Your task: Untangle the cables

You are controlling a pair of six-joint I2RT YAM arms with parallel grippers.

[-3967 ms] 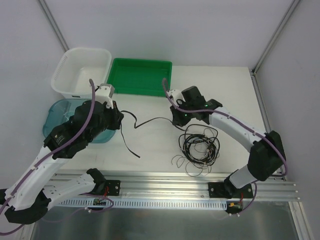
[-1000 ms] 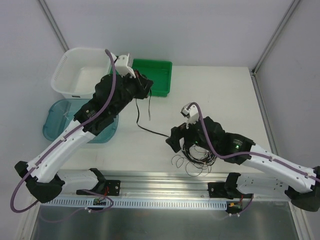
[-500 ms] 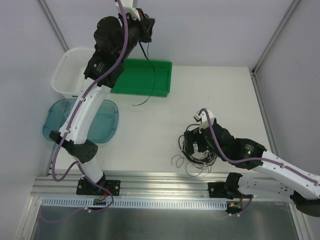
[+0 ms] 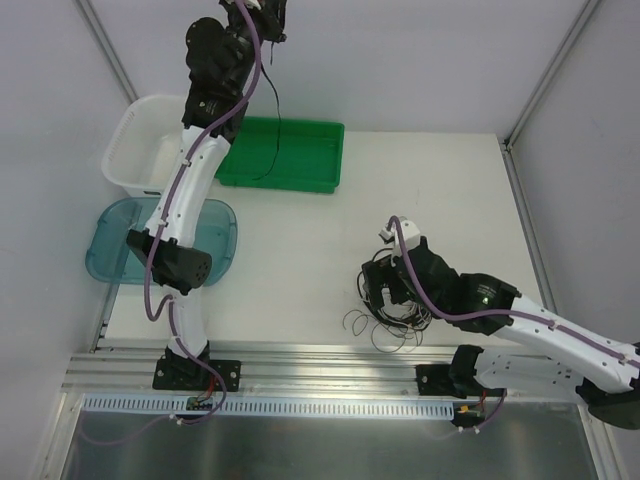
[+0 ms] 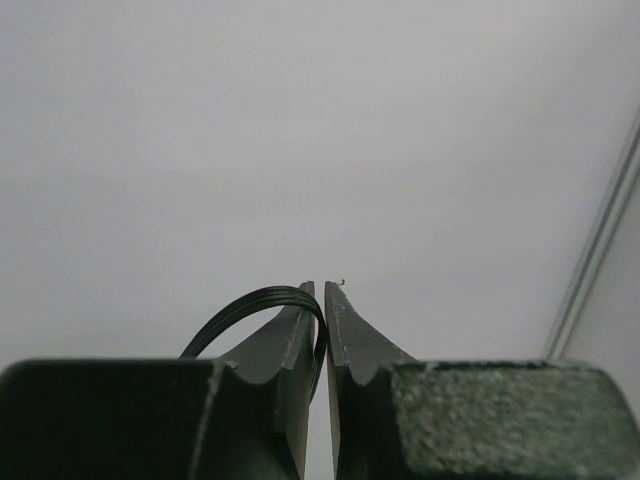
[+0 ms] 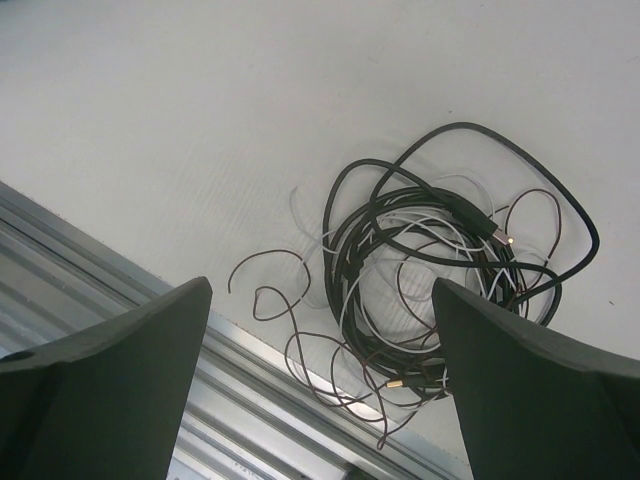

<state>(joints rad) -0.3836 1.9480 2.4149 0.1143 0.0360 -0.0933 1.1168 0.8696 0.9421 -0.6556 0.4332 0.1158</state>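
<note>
Left wrist view: left gripper (image 5: 322,305) clamped on one limp black cable (image 5: 250,298); right gripper (image 6: 318,290), jaws apart above the tangle (image 6: 430,262), should pinch a light outer loop.

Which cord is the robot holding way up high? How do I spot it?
Find the green tray at the back of the table. High above it, the left gripper pinches one black cable that hangs down over the tray. It is a single loose strand, unlike the knotted pile of cables near the table's front edge.
</note>
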